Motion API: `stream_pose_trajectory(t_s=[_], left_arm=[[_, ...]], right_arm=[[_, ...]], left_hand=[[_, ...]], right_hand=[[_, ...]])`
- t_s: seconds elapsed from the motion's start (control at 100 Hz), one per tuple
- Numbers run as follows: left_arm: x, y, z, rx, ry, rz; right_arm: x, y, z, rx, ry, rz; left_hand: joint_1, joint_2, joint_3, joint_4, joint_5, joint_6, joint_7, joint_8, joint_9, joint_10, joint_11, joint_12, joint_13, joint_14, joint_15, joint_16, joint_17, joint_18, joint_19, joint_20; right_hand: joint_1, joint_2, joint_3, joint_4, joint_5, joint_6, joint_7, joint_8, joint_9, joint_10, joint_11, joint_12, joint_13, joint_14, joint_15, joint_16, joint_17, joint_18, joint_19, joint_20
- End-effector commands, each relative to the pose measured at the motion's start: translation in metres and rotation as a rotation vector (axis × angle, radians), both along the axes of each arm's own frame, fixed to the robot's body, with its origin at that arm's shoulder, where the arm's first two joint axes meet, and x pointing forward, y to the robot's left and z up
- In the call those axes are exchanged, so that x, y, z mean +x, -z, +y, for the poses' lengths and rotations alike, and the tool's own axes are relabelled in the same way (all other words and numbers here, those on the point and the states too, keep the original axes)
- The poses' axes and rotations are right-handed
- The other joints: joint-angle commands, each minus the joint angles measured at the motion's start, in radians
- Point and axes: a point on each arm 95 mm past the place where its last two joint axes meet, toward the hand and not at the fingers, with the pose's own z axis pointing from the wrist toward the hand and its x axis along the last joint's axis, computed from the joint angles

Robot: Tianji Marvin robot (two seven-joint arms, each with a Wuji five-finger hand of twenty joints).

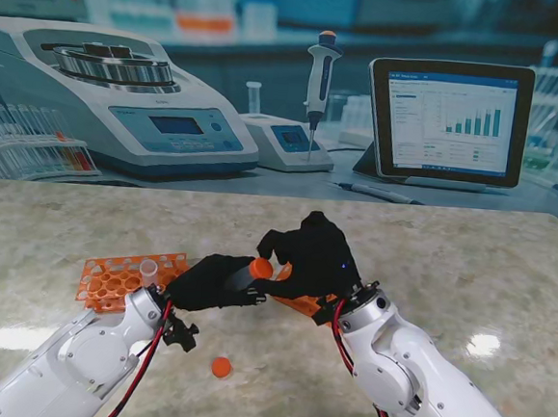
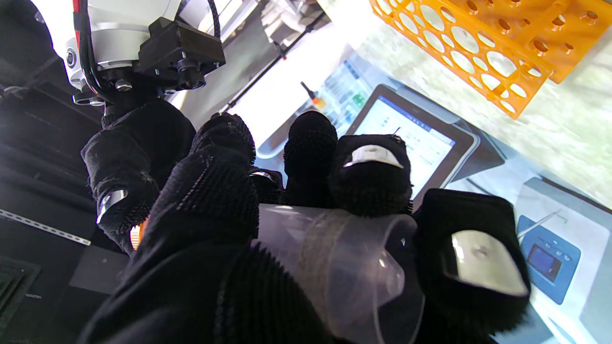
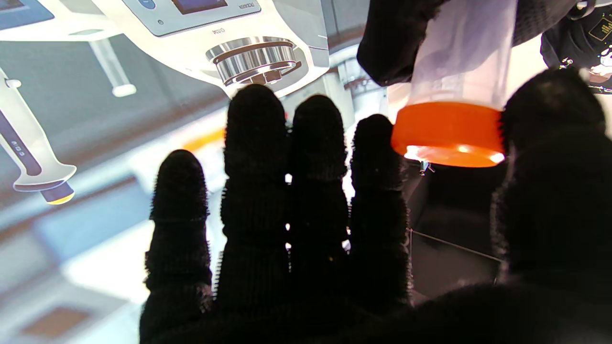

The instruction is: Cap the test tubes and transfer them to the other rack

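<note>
- The tube [image 1: 246, 274] is clear plastic, held off the table between my two hands, lying roughly level in the stand view with its orange cap [image 1: 262, 268] toward my right hand.
- My left hand [image 1: 207, 282] is wrapped around the tube's body; in the left wrist view its rounded end sticks out past my fingers [image 2: 373, 172].
- My right hand [image 1: 316, 260] is at the cap. In the right wrist view my thumb and nearest finger [image 3: 377, 143] flank the cap, but I cannot tell whether they actually press on it.
- I judge the tube light, stiff and smooth, so it could slip or turn in my glove. The body is the place to hold it, not the bare end.
- The cap looks hard and small; best taken by its rim for seating or twisting. Whether it is fully on I cannot say.
- A spare cap [image 1: 221, 366] lies on the table nearer to me.
- One rack [image 1: 119, 278], on the left, holds another uncapped tube [image 1: 148, 272]; a second rack [image 1: 305, 305] sits mostly hidden under my right hand.
</note>
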Motion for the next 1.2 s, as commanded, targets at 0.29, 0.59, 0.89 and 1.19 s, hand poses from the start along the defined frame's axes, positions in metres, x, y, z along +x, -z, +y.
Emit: stream_pose_trajectory(t_s=[0.29,0.59,0.89,1.19], left_arm=[[-0.0034,-0.0056,-0.0062,-0.012,0.022,-0.017],[-0.0037,-0.006,-0.0064,-0.011,0.021,-0.017],[-0.004,-0.0061,-0.0063,-0.009,0.021,-0.015],[-0.0037,-0.006,-0.0069,-0.008,0.023,-0.013]], right_arm=[[0.0017,0.0099,0.0043,-0.014,0.025,-0.004],[-0.0009,0.0095,0.0015,-0.034,0.017,-0.01],[-0.003,0.0085,-0.001,-0.048,0.006,-0.012],[-0.0054,0.0061,-0.0047,-0.07,-0.008,-0.002]], left_hand=[[0.027,0.054,0.004,-0.004,-0.003,-0.051,0.023,0.031,0.01,-0.043,0.021,0.017,0.064,-0.039,0.031,0.014,0.019,-0.14,0.186,-0.005],[0.026,0.054,0.004,-0.004,-0.002,-0.051,0.023,0.031,0.011,-0.042,0.021,0.017,0.063,-0.039,0.03,0.014,0.019,-0.139,0.186,-0.005],[0.027,0.053,0.005,-0.004,-0.002,-0.05,0.023,0.031,0.01,-0.043,0.021,0.017,0.063,-0.039,0.03,0.014,0.019,-0.139,0.186,-0.005],[0.027,0.053,0.005,-0.004,-0.003,-0.05,0.023,0.031,0.01,-0.042,0.021,0.017,0.063,-0.039,0.03,0.014,0.019,-0.139,0.186,-0.005]], right_hand=[[0.065,-0.082,0.158,0.002,0.071,-0.23,0.098,0.105,-0.004,-0.048,0.045,0.017,0.022,-0.033,0.033,0.018,-0.002,-0.018,0.025,0.027],[0.006,-0.047,0.158,0.026,-0.02,-0.12,-0.042,0.12,-0.113,-0.015,-0.069,-0.029,-0.068,-0.008,-0.062,-0.002,-0.061,-0.005,-0.014,0.03],[-0.077,0.005,0.186,0.118,-0.085,-0.004,-0.299,0.127,-0.233,0.02,-0.246,-0.124,-0.159,0.002,-0.151,-0.018,-0.119,0.008,-0.063,0.031],[-0.139,0.073,0.137,0.116,-0.169,0.06,-0.447,0.03,-0.357,0.051,-0.36,-0.203,-0.243,0.022,-0.214,-0.041,-0.168,0.021,-0.1,0.028]])
